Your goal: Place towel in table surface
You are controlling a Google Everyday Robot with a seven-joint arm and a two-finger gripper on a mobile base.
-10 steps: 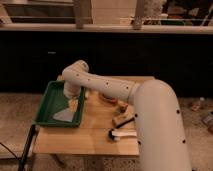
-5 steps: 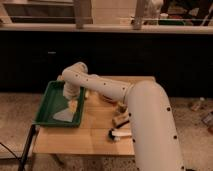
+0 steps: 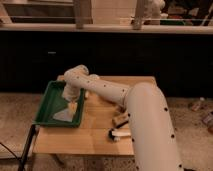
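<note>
The gripper (image 3: 70,95) hangs in the left tray (image 3: 44,104) above the towel (image 3: 65,114), likely to lift it onto the table (image 3: 95,132); I cannot tell its grip.

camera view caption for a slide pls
Gripper hangs over the towel in the green tray on the wooden table.

the bulky white arm link (image 3: 150,125) right of the gripper (image 3: 70,94) — which hangs over the green tray (image 3: 45,107) — has swung in closer to it, covering more of the table (image 3: 75,140).
</note>
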